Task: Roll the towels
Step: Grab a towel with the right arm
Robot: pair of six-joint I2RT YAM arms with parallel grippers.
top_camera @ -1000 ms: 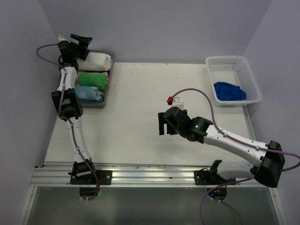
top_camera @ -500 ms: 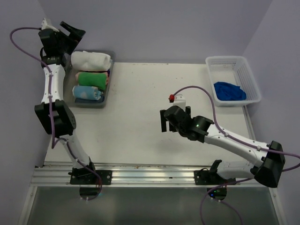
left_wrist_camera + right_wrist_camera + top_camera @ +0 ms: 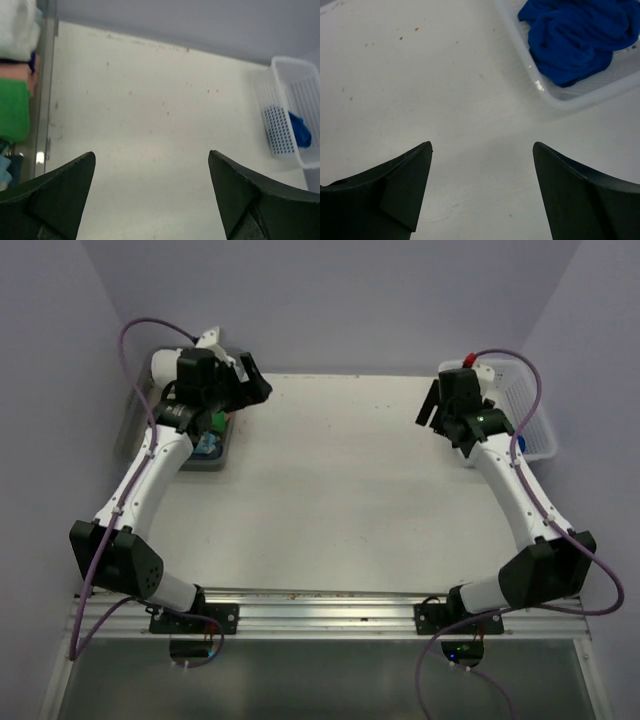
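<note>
The royal blue towel [image 3: 575,35] lies crumpled in the white basket [image 3: 545,90] at the far right; the top view shows only a sliver of that blue towel [image 3: 521,443] behind my right arm. The rolled white towel [image 3: 17,25] sits at the far end of the grey tray [image 3: 47,100] on the left. My left gripper [image 3: 255,382] hovers over the tray's right edge, open and empty [image 3: 151,153]. My right gripper [image 3: 437,408] hangs just left of the basket, open and empty [image 3: 482,144], over bare table.
A rolled green towel [image 3: 12,110] and a pale blue one [image 3: 208,443] lie in the tray beside the white roll. My left arm covers much of the tray from above. The basket [image 3: 520,390] stands at the table's far right corner, against the wall.
My left arm swung from behind the tray to over its right edge. My right arm left the table's middle and moved to the far right, beside the basket. Both grippers stayed open.
</note>
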